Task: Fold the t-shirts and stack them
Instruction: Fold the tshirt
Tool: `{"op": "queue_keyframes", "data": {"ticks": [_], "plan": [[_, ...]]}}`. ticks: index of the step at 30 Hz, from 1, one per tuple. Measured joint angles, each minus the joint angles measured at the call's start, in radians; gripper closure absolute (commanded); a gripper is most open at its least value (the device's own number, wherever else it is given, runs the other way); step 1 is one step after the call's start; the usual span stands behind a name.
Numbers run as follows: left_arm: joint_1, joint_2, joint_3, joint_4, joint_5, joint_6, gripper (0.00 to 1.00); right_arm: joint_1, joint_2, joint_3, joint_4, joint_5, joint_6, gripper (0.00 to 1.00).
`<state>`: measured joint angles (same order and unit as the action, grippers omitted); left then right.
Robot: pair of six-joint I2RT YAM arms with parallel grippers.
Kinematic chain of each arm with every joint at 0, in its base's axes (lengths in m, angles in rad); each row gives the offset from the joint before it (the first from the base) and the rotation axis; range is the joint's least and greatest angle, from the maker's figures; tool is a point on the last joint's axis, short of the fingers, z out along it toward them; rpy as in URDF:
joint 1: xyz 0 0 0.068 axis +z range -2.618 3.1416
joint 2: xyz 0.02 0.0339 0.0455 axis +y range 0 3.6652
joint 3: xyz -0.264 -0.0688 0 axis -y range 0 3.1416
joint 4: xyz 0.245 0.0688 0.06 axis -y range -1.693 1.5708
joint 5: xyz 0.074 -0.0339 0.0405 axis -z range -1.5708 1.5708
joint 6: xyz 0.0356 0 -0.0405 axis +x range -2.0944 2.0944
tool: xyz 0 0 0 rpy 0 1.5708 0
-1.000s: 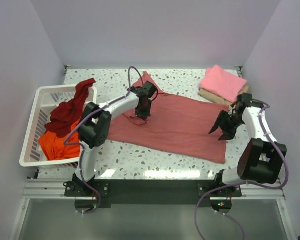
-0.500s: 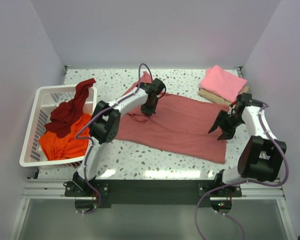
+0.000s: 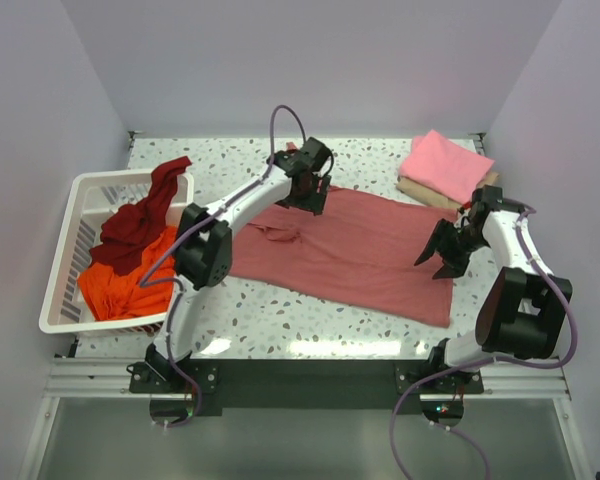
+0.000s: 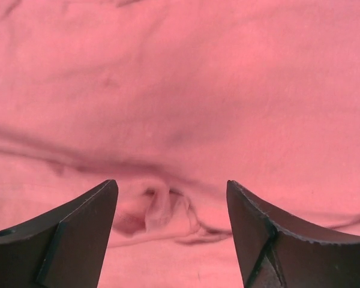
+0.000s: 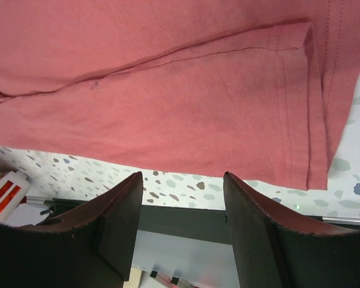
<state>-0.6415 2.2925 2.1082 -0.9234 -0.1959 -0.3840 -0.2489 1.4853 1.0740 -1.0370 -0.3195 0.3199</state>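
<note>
Speckled table (image 3: 280,318) bearing one spread shirt, a basket and a folded pile.
The dusty rose-red t-shirt (image 3: 360,255) lies flat across the middle. Just left of it stands the white slatted basket (image 3: 60,262). Beyond its far right corner, a folded tan garment (image 3: 430,196) lies beneath a folded bright pink t-shirt (image 3: 445,165).

I see the top view evenly bright under soft overhead light, with pale glare patches on the speckled table (image 3: 310,347) near its front edge, faint shadows, and the right wrist view sharp enough to show hem stitching on the rose-red t-shirt (image 5: 168,90).
</note>
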Motion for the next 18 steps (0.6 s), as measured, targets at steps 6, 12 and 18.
{"op": "queue_keyframes", "data": {"ticks": [6,12,18], "plan": [[0.048,-0.248,-0.332,0.067,0.0,-0.094,0.22,0.0,0.0,-0.003,0.012,-0.016,0.0,0.4],[0.167,-0.361,-0.603,0.153,0.044,-0.164,0.27,0.0,0.0,-0.003,0.013,-0.021,-0.005,0.4],[0.204,-0.357,-0.651,0.227,0.113,-0.178,0.31,0.0,0.0,-0.01,0.013,-0.03,-0.008,0.4]]}}
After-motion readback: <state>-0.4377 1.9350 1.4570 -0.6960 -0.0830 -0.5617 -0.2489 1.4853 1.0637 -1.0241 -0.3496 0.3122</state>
